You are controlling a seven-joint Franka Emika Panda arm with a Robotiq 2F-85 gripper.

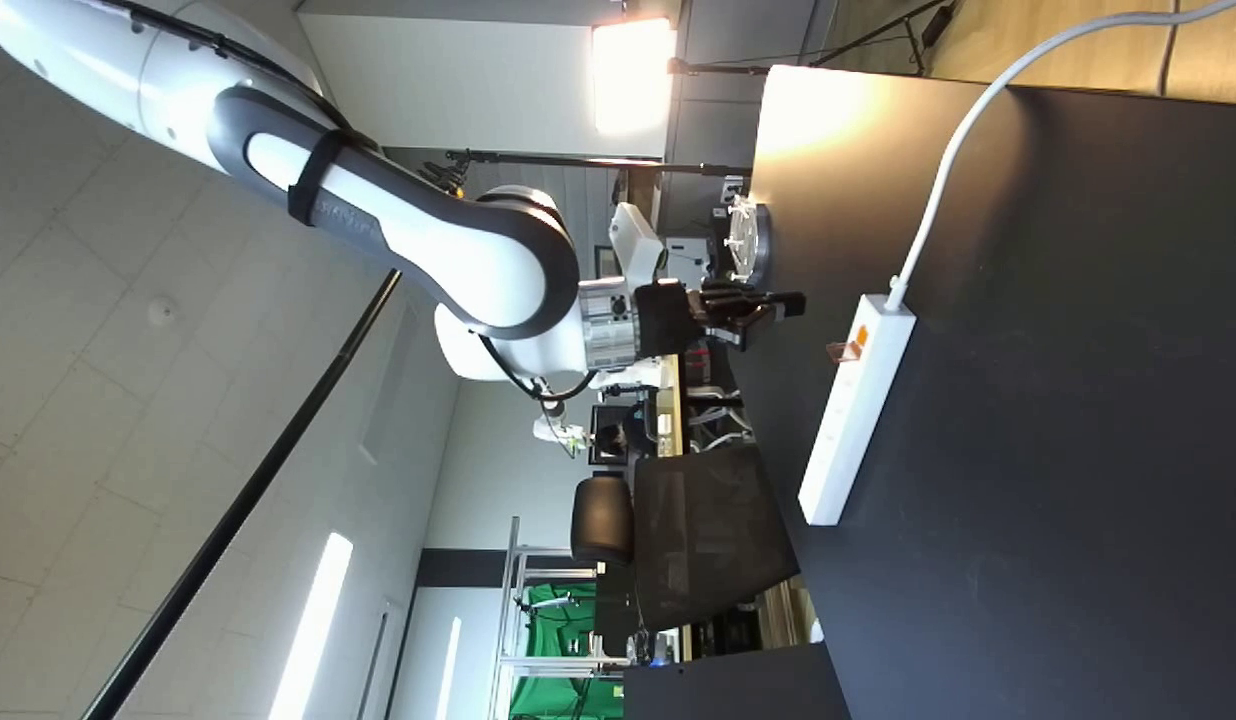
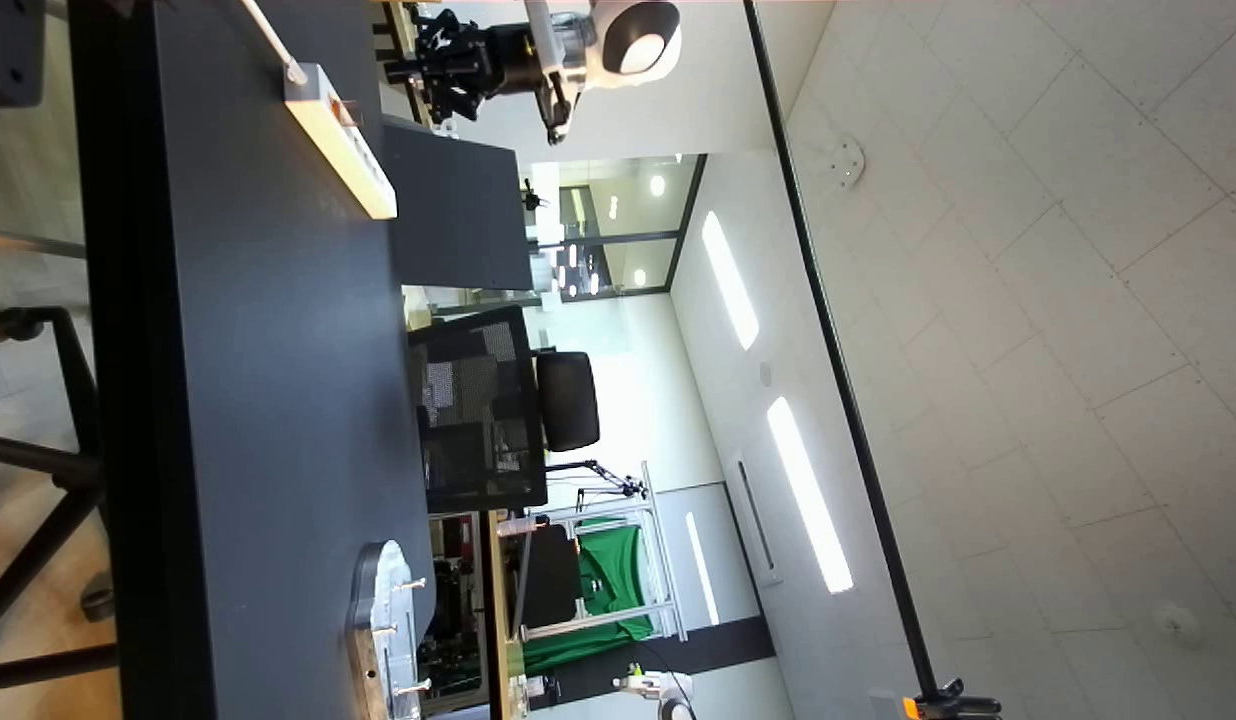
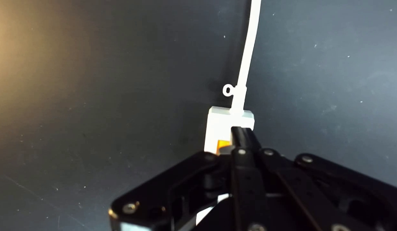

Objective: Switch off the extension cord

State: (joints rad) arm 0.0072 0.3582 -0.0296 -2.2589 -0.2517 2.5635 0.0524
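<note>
The extension cord (image 1: 858, 410) is a long white power strip lying on the black table, with a white cable from one end. It also shows in the other camera's exterior view (image 2: 338, 140) and in the wrist view (image 3: 217, 125). An orange switch (image 1: 862, 335) sits near its cable end, with a small brownish translucent piece (image 1: 844, 352) standing up beside it. In the wrist view the orange patch (image 3: 223, 144) is partly hidden by my fingers. My gripper (image 1: 793, 305) is shut and empty, with its fingertips together (image 3: 242, 130). It hangs above the strip, apart from it.
The black table (image 1: 1028, 450) carries the strip. The white cable (image 1: 943, 170) curves off over the table edge. A clear round-edged board with pegs (image 2: 393, 630) stands at the table's far end. A black office chair (image 2: 478, 410) stands beyond the table edge.
</note>
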